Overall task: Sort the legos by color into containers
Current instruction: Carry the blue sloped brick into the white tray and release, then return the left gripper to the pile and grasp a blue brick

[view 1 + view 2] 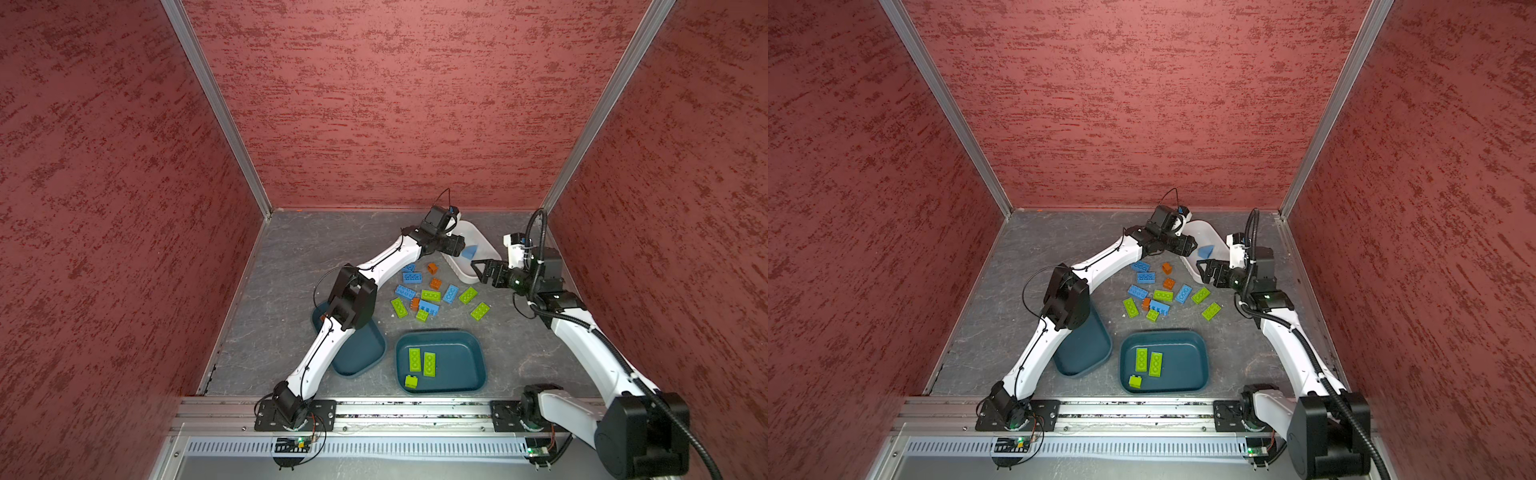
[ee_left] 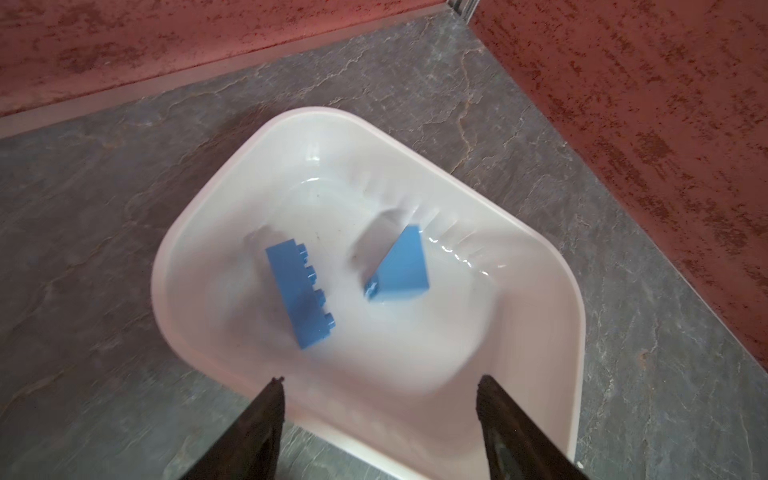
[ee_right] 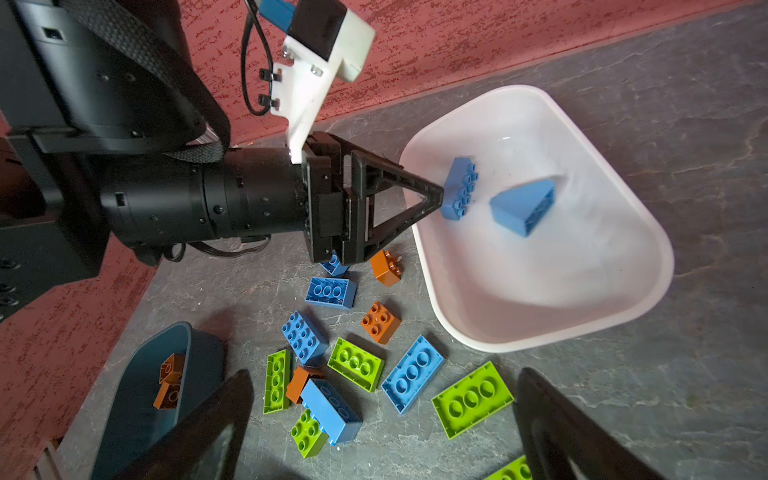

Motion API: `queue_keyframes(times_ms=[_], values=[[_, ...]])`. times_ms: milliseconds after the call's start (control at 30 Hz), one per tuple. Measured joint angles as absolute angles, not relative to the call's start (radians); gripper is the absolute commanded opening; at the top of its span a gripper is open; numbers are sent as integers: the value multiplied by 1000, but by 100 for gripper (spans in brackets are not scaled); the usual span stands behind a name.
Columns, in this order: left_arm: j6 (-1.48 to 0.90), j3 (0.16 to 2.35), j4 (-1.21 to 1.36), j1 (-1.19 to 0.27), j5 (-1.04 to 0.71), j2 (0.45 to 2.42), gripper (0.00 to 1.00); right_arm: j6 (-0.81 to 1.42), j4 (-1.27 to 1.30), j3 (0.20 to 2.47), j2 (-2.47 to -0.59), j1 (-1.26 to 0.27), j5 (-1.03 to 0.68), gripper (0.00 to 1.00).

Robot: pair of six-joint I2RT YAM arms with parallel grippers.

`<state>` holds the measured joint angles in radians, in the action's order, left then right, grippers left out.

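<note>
grey veined worktop (image 1: 291, 257); mottled red walls (image 1: 374, 104); white tub (image 2: 498, 332) holding two blue bricks (image 2: 299, 291); teal tub (image 1: 457, 365) holding three lime green bricks (image 1: 414, 359); second teal tub (image 3: 137, 415) holding orange-brown bricks (image 3: 170, 368); loose bricks (image 3: 411, 374) blue, lime, orange-brown

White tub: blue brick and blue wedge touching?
Apart. The left wrist view shows bare white tub floor between the blue brick and the blue wedge.

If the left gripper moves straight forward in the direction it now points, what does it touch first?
Probably the blue wedge in the white tub, just ahead of the left gripper, whose jaws stand open; otherwise the tub floor beside it. Depth is unclear.
</note>
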<state>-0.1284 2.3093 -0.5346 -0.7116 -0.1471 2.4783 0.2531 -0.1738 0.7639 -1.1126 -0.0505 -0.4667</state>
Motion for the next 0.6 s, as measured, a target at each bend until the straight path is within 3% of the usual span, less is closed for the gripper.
queue_keyframes(times_ms=[333,600], values=[[-314,2102,-693,-712,47,2190,77,249,-169,783,-1142,-51,-553,99],[-651,2032,-785,-695,184,2156,81,250,-165,783,-1190,-51,-614,99]])
